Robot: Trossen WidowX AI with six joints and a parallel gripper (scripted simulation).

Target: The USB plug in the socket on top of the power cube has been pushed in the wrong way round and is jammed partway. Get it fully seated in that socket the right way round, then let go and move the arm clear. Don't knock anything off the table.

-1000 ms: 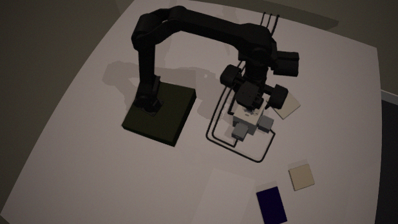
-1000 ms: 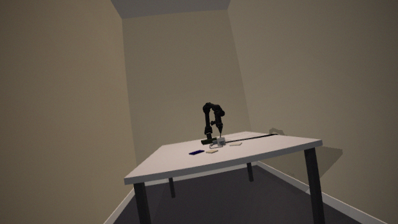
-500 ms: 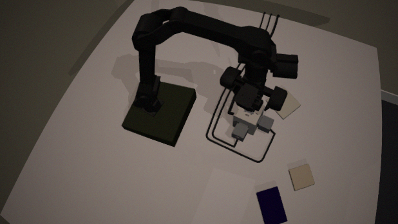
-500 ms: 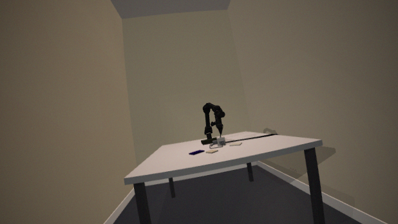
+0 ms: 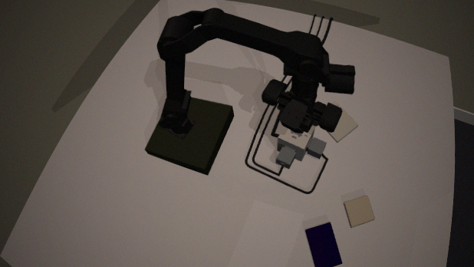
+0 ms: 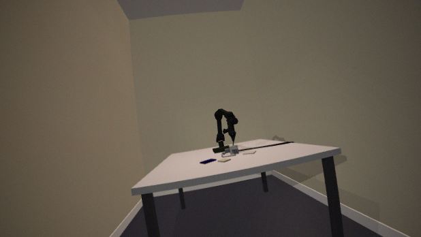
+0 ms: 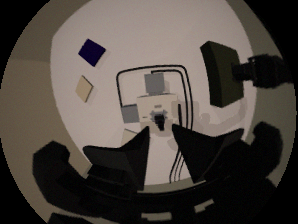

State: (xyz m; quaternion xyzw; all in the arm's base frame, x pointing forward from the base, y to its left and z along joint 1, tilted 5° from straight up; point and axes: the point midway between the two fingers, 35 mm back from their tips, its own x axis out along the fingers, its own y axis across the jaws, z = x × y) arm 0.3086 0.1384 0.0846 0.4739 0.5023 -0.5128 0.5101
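White table [image 5: 115,199] [image 6: 238,168] [image 7: 150,30]: wide margins surround the work, its edges well apart from the cube. Black arm [image 5: 249,32] [image 6: 219,126] [image 7: 270,70] reaches over from its dark board [image 5: 203,134] [image 6: 218,150] [image 7: 220,75]. Power cube [image 5: 293,146] [image 6: 232,148] [image 7: 147,102] is upright; two grey blocks [image 5: 285,156] [image 7: 154,83] adjoin its sides, limiting low sideways travel, as do black cables [image 5: 249,151] [image 7: 188,95]. Upward withdrawal appears the safer route. USB plug [image 7: 159,120] stands at the cube's top socket; orientation and depth cannot be told. Gripper [image 5: 301,128] [image 6: 234,143] [image 7: 160,127]: fingers partly apart, plug between or just beyond the tips, no grip seen. Extraction, turning, seating, release and clearing are judged outstanding.
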